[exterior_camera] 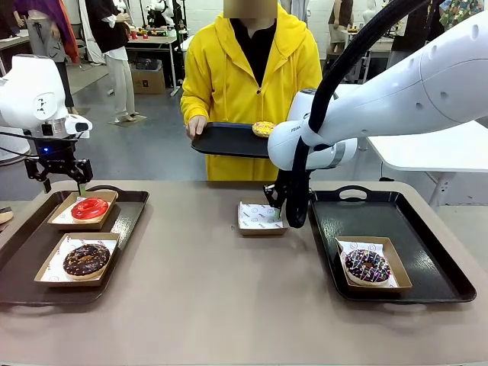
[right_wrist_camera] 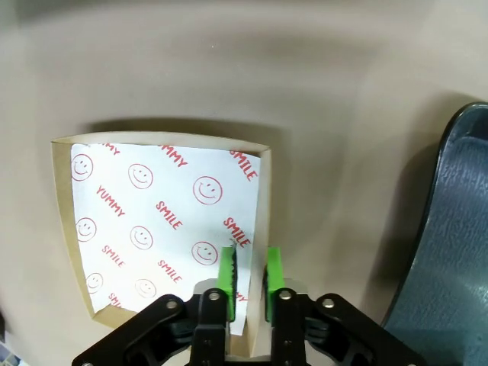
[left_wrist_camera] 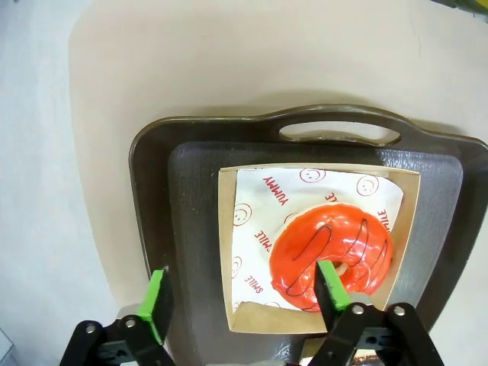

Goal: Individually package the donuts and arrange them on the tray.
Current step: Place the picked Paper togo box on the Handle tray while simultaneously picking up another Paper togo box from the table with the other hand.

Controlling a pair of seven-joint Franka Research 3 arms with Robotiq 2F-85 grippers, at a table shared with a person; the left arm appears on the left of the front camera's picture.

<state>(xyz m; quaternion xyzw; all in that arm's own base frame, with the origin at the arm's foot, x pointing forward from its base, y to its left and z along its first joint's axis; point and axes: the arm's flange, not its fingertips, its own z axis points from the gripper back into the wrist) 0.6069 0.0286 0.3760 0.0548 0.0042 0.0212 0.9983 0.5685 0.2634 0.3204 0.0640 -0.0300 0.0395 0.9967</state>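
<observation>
A glossy red donut (exterior_camera: 90, 208) (left_wrist_camera: 335, 255) lies in a paper-lined cardboard box at the far end of the left tray (exterior_camera: 131, 207). My left gripper (exterior_camera: 65, 185) (left_wrist_camera: 242, 290) hangs open just above it, its pads straddling the box's left side. A chocolate donut (exterior_camera: 86, 259) sits boxed nearer on that tray. On the right tray (exterior_camera: 427, 252) rests a boxed dark sprinkled donut (exterior_camera: 367, 264). The person holds a black tray (exterior_camera: 221, 141) bearing a yellow donut (exterior_camera: 263, 128). My right gripper (exterior_camera: 284, 217) (right_wrist_camera: 249, 278) is closing on the right wall of an empty box (exterior_camera: 258, 217) (right_wrist_camera: 160, 221) at mid-table.
The empty box sits on the bare tan tabletop (exterior_camera: 191, 305) just left of the right tray's edge (right_wrist_camera: 450, 252). The person in a yellow coat (exterior_camera: 252, 69) stands at the far side. The right tray has free room behind the sprinkled donut's box.
</observation>
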